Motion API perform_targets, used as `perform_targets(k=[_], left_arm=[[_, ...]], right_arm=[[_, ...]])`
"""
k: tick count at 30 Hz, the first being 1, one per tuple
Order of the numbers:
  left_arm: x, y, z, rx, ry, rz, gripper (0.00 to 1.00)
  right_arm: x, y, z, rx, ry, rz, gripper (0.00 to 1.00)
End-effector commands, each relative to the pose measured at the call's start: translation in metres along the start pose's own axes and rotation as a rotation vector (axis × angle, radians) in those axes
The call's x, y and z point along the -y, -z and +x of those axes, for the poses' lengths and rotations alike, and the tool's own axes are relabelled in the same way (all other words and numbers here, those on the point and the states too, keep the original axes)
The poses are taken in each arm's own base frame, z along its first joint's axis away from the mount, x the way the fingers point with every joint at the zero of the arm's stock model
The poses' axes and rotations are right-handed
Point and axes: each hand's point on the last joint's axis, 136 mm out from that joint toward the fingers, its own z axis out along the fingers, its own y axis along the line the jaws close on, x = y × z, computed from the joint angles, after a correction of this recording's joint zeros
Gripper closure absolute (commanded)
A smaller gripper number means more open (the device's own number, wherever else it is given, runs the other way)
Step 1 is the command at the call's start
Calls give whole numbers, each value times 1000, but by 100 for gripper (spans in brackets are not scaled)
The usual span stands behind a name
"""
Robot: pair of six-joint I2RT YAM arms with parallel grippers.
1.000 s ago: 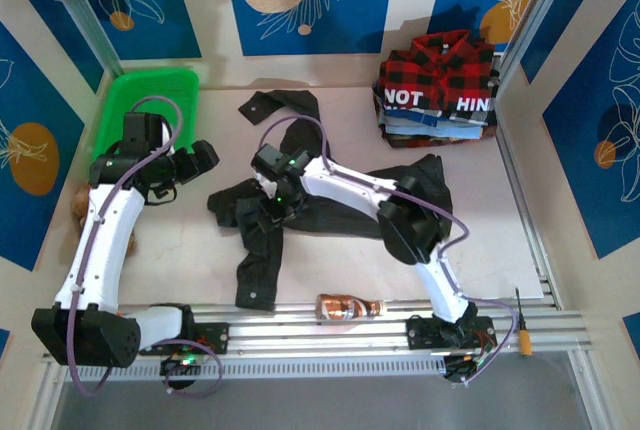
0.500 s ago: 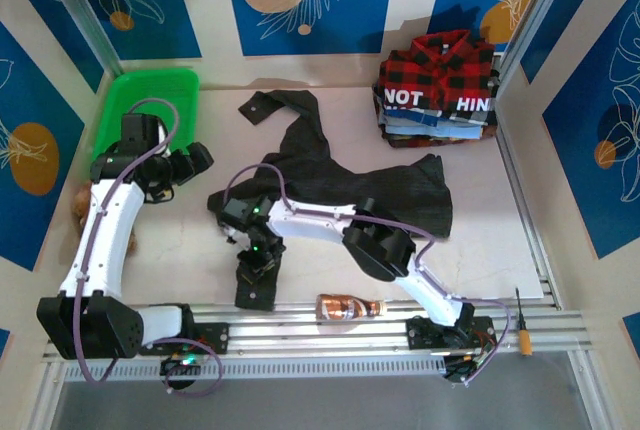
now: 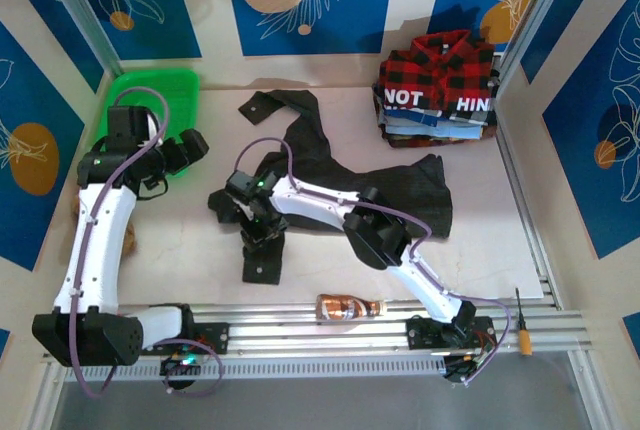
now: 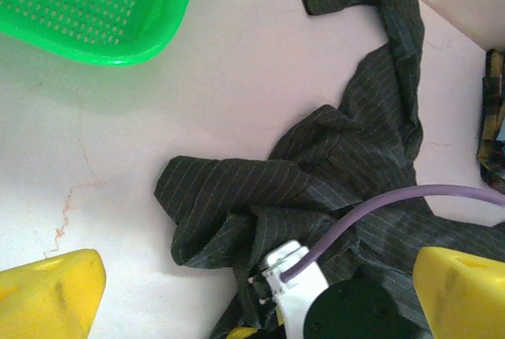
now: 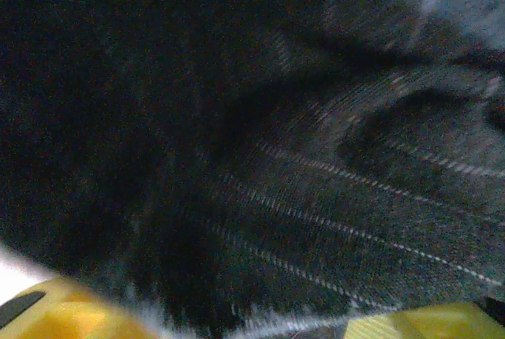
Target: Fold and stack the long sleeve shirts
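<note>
The dark striped long sleeve shirt (image 3: 400, 185) lies crumpled across the middle of the table, one sleeve (image 3: 285, 108) reaching back and another (image 3: 262, 265) trailing toward the front. My right gripper (image 3: 262, 230) is pressed down onto that front sleeve; close up, its yellow fingertips (image 5: 55, 311) stand partly apart with blurred striped cloth (image 5: 316, 197) between them. My left gripper (image 3: 190, 147) hovers open beside the green basket; its yellow fingertips (image 4: 47, 292) are spread wide above the shirt's bunched left edge (image 4: 229, 197). The red-and-black plaid shirt (image 3: 440, 65) sits folded on a pile at the back right.
A green plastic basket (image 3: 150, 90) stands at the back left, its corner (image 4: 95, 8) near my left gripper. The plaid shirt tops a stack of folded clothes (image 3: 437, 120). A brown bottle (image 3: 350, 306) lies at the front edge and a screwdriver (image 3: 520, 335) on the right rail.
My right gripper swept down-left along the front sleeve, then came back up a little; the sleeve's end now lies closer to the shirt's body. My left gripper rose slightly toward the basket.
</note>
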Motion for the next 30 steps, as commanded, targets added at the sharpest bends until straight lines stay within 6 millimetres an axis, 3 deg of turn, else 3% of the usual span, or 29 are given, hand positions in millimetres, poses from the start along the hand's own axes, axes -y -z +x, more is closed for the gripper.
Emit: perform_targets(k=[1, 6, 12, 21, 30], left_arm=[[17, 27, -20, 67, -31, 54, 0], [34, 52, -37, 128, -37, 105, 0], [35, 71, -40, 178, -53, 104, 0], [29, 75, -31, 166, -61, 88, 0], [22, 74, -28, 169, -70, 62, 0]], right_arm=[[-39, 52, 18, 15, 75, -68, 45], [-58, 53, 45, -44, 163, -39, 44], [-73, 21, 63, -112, 242, 34, 44], [-79, -7, 62, -128, 284, 115, 45], [-70, -36, 60, -130, 341, 235, 48]])
